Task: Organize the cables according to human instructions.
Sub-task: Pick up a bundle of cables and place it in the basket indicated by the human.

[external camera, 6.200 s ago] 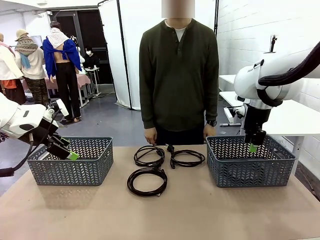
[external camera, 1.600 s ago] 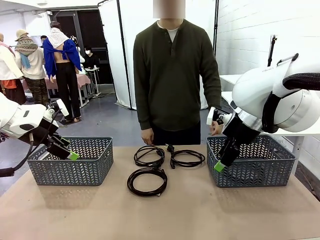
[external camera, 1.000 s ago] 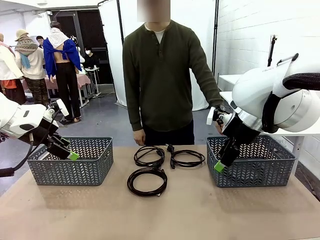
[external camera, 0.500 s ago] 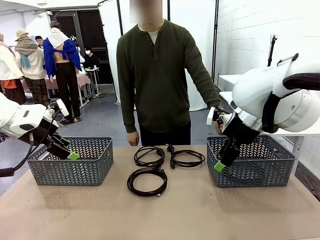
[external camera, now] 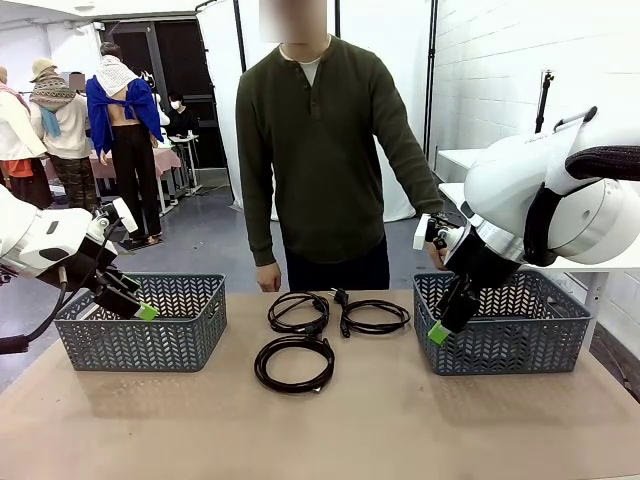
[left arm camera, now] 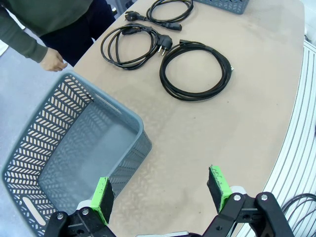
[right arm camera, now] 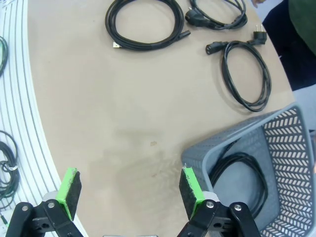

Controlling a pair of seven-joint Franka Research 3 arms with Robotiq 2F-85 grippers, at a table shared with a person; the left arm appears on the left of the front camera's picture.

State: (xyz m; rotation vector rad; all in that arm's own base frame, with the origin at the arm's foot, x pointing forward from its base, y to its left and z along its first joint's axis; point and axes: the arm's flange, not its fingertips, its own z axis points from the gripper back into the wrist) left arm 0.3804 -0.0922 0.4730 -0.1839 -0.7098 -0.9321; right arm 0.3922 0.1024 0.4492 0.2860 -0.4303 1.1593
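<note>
Awaiting instruction. Jaws wide, nothing held: left gripper (left arm camera: 160,190) by left basket (left arm camera: 29,148), right gripper (right arm camera: 131,190) by right basket (right arm camera: 232,133). 1 cable (right arm camera: 237,156) inside right basket; 3 cables (external camera: 294,386) on table (external camera: 400,420). Next: grip coil person (external camera: 320,150) indicates.

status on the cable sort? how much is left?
Done: one cable lies coiled in the right basket. In hand: nothing. The left gripper, by the empty left basket, and the right gripper are both open. Left: three cables on the table between the baskets, not yet sorted.
</note>
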